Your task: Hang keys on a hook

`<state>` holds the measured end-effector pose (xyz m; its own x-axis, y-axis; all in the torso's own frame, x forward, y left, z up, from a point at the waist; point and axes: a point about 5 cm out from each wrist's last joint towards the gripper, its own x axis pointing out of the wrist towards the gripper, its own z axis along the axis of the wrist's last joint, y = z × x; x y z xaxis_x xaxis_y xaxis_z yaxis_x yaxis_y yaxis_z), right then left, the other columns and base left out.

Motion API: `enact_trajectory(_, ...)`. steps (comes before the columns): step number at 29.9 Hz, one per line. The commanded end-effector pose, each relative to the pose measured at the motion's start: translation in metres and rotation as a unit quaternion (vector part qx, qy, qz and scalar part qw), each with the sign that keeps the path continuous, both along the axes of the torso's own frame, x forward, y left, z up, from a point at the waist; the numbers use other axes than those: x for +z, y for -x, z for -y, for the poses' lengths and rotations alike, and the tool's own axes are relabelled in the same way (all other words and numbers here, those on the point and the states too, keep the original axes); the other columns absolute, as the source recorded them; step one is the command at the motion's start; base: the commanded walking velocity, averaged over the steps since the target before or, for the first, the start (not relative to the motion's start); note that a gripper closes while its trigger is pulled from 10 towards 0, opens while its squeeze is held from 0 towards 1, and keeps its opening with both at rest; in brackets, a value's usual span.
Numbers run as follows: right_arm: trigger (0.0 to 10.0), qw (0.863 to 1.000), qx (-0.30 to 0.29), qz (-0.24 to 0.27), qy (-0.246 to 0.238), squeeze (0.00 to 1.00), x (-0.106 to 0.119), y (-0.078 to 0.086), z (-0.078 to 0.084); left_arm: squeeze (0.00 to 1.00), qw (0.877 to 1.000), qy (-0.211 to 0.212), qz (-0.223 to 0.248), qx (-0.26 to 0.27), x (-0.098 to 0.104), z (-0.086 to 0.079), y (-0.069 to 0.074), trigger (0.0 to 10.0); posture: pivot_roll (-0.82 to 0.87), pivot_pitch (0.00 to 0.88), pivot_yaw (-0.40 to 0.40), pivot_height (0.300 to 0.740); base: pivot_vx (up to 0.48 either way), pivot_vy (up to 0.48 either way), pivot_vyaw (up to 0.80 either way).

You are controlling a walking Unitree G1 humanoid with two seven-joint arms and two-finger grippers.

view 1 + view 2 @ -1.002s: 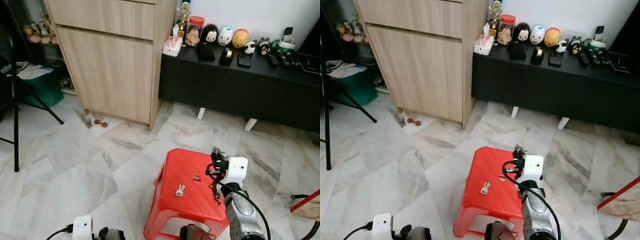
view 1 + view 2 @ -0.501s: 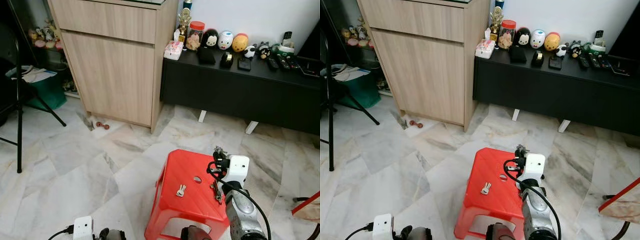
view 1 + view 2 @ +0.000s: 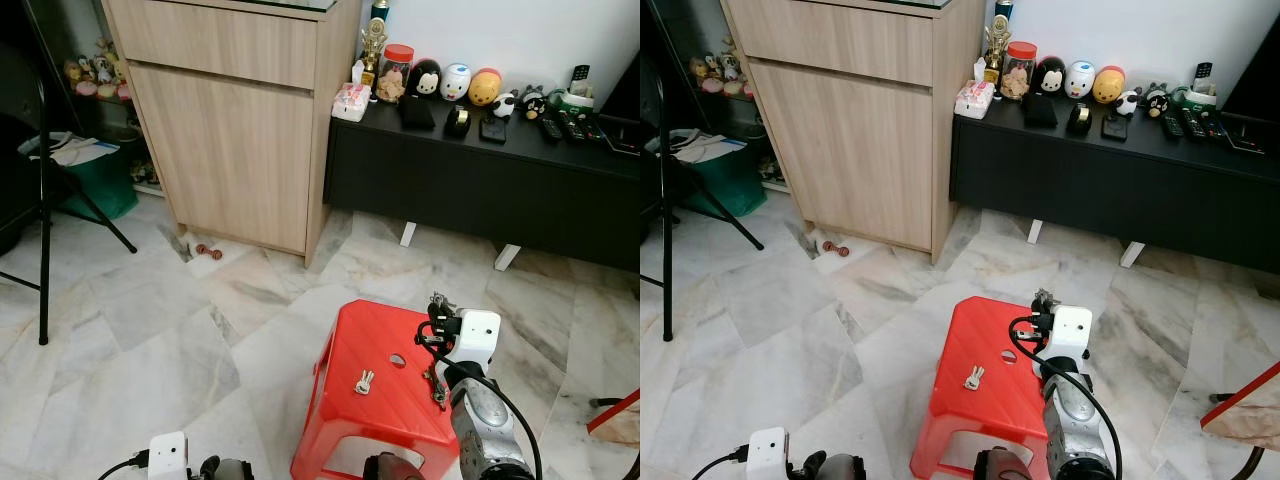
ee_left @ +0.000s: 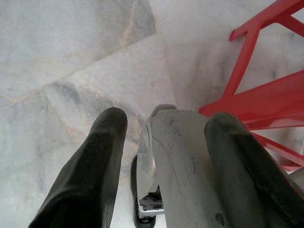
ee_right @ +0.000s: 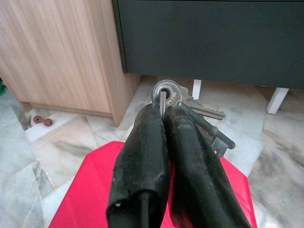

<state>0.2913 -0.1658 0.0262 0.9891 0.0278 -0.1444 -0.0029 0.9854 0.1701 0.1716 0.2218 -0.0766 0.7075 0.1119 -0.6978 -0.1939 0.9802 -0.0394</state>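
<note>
Nearest the robot, the left gripper [image 4: 161, 156] hangs low beside the red stool [image 3: 345, 420], its two black fingers [image 4: 90, 171] spread wide with nothing between them, marble floor [image 4: 71, 71] beyond. Above the stool's far right edge, the right gripper [image 5: 164, 107] has its fingers pressed together on a ring of keys [image 5: 190, 107]; the ring stands up past the tips and the key blades stick out sideways, apart from the stool. A second small bunch of keys [image 3: 362, 381] lies on the stool's seat, near the middle, just on the robot's side of the seat's round hole [image 3: 397, 359]. Beyond the stool stands a wooden cabinet [image 3: 240, 120] to the left and a low black console [image 3: 480, 190] to the right, its top crowded with figurines and a jar [image 3: 397, 72]. No hook can be made out from here. The pinch looks thin, only on the ring, so I judge a jolt while walking or a knock against the cabinet could twist the ring loose and drop the keys on the marble; the loose blades could also snag before the ring meets a hook.
</note>
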Motion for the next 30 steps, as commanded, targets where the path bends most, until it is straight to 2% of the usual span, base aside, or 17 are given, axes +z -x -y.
enact_trajectory(1, 10.0, 1.0, -0.009, 0.003, -0.001, 0.0, 0.0038, -0.0033, 0.0055, 0.0, 1.0, 0.009, -0.019, 0.002, -0.0052, 0.0043, 0.0075, 10.0, 0.08, 0.0, -0.107, 0.633, -0.296, 0.0, 0.0)
enact_trajectory(19, 10.0, 1.0, 0.0, 0.001, -0.009, 0.0, 0.0027, -0.003, 0.0031, 0.0, 1.0, 0.013, -0.015, 0.001, -0.005, 0.0056, 0.0067, 10.0, 0.08, 0.001, -0.107, 0.637, -0.266, 0.0, 0.0)
enact_trajectory(30, 10.0, 1.0, -0.006, 0.0, -0.01, 0.0, 0.0033, -0.0039, 0.0057, 0.0, 1.0, 0.011, -0.014, 0.006, -0.0046, 0.0049, 0.006, 10.0, 0.08, 0.011, -0.106, 0.707, 0.0, 0.0, 0.0)
